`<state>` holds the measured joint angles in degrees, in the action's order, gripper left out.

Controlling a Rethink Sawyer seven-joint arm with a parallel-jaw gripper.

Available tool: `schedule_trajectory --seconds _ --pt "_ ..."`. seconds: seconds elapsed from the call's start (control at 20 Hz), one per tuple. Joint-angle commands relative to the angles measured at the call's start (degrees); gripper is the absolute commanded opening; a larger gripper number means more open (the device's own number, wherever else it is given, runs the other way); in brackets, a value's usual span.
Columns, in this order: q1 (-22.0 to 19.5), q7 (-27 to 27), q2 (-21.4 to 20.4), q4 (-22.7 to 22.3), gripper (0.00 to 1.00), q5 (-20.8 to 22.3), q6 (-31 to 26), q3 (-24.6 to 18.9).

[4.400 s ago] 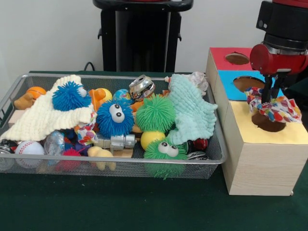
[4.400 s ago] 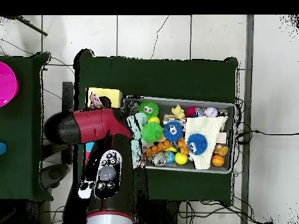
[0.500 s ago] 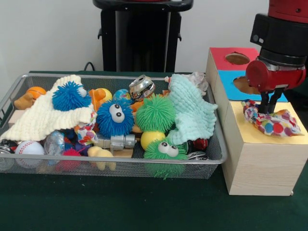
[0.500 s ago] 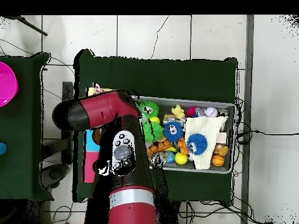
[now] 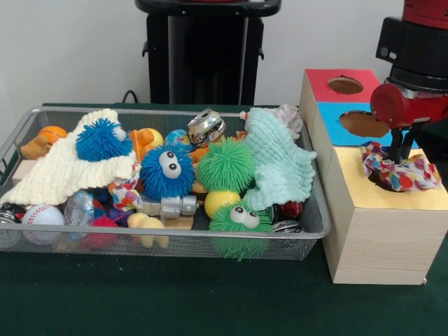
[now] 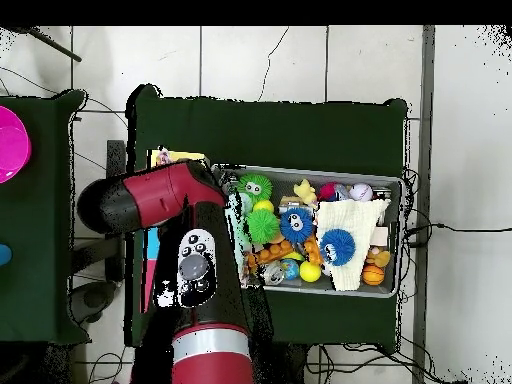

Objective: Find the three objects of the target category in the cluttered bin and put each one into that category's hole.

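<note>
Half a second before, the crinkly multicoloured polka-dot plastic wrapper point(image 5: 401, 172) lay flat on the yellow-faced wooden box point(image 5: 378, 224) at right of frame. It was bunched over the round dark hole point(image 5: 383, 184), tool point(image 5: 399, 155) apparently pinching it; not dropped in.

1. In the front view the bin point(image 5: 308, 231) sits left of the box point(image 5: 378, 238), just beside it.
2. A wrapper point(image 5: 400, 170) lies on the box's near section, over its hole point(image 5: 381, 183).
3. The gripper point(image 5: 400, 150) hangs above the wrapper, touching it.
4. Two more holes lie behind, in a row toward the wall.
5. Two cloths point(image 5: 63, 168) lie on the toys in the bin, one at each end.
</note>
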<state>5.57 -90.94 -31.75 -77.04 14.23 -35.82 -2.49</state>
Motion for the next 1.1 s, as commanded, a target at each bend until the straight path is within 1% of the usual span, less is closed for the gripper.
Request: schedule_trajectory --seconds 0.05,0.5,0.8,1.1 --pt "-0.13 -5.42 1.76 -5.50 0.00 0.44 -0.02 -2.57" --pt "-0.39 -5.88 7.11 -3.75 0.00 2.85 5.96 -1.66" --pt "-1.38 -4.35 10.91 -2.33 0.00 4.35 10.99 -1.47" --pt "-1.77 -3.66 14.36 -0.63 0.00 4.61 15.54 -0.76"
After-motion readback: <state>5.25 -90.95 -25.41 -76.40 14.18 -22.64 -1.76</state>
